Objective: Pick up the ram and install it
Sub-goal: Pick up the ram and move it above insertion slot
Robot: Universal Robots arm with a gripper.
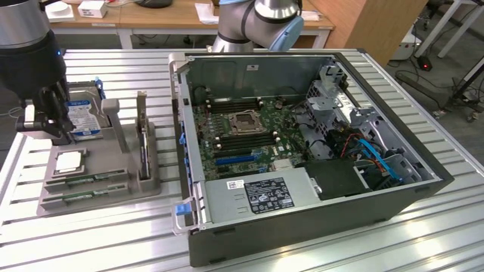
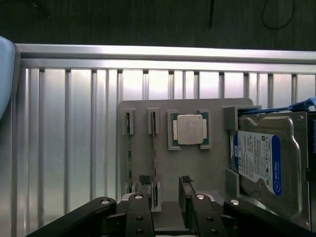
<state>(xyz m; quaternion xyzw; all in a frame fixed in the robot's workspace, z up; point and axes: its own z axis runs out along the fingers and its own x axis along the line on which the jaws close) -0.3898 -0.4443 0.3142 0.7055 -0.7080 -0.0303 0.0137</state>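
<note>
Jaws are part open with nothing gripped. They hang from the black robot arm (image 1: 34,68) at 9 o'clock in the exterior view, clear above the 12 o'clock end of the grey moulded parts tray (image 1: 113,190), which is set on the slatted aluminium counter (image 1: 318,255). Two long, thin green circuit-board sticks with dark chips are seated on edge in parallel slots at the tray's 6 o'clock end: the first RAM stick (image 1: 87,180), and just beside it toward 6 o'clock the second RAM stick (image 1: 81,196). Both are well apart from the jaws in the exterior view. In the wrist view one stick is lined up with the gap between the jaws. A small square silver processor chip (image 1: 68,162) is seated in a recess at 12 o'clock of the sticks. A silver hard drive with a blue-white label (image 1: 85,116) is propped in its holder at 12 o'clock of the chip, just beside the jaws. An open black desktop PC case (image 1: 423,187) is laid on its side at 3 o'clock of the tray, with the green motherboard (image 1: 219,127) exposed. Long dark memory slots are seen at 12 and 6 o'clock of the square metal CPU socket (image 1: 246,122). A grey power supply with a white label (image 1: 257,198) is fitted at the case's 6 o'clock edge.
</note>
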